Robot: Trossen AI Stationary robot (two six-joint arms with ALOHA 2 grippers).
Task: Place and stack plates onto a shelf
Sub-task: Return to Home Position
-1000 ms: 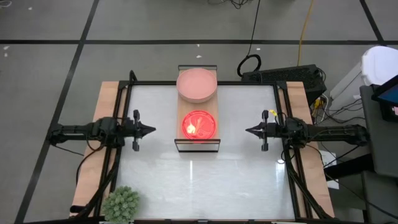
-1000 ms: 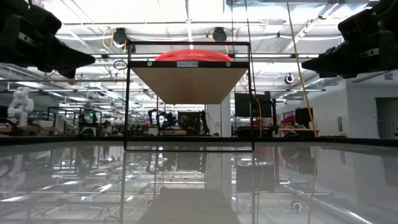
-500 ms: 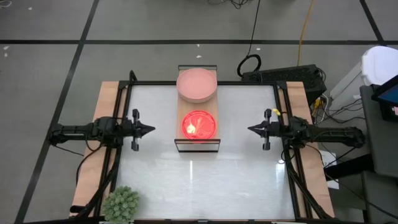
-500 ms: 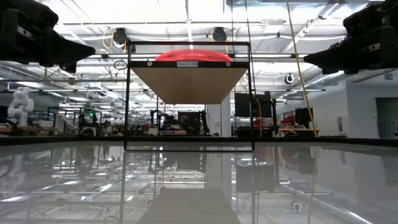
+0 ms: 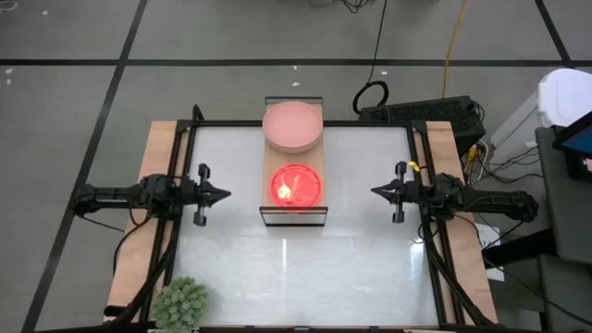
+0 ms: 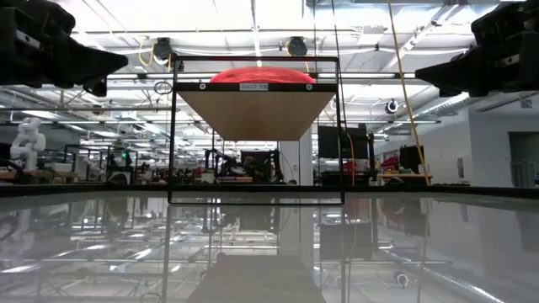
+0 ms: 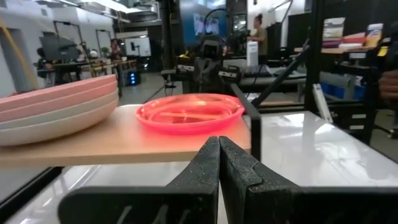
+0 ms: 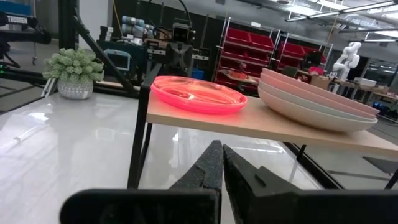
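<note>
The shelf stands at the middle of the far half of the white surface, its light-wood board raised on a thin black frame. On the board's far end sits a stack of large plates, dusty pink on top with paler ones beneath, as both wrist views show. On the near end lies the small bright pink-orange plate, just beside the stack; whether another plate sits under it cannot be told. The left hand hangs to the left of the shelf, well apart from it, its tip aimed at the small plate, fingers pressed together and empty. The right hand mirrors it on the shelf's other side, also closed on nothing. Both float above the surface at about board height. A spiky green plant ball rests at the near left corner.
</note>
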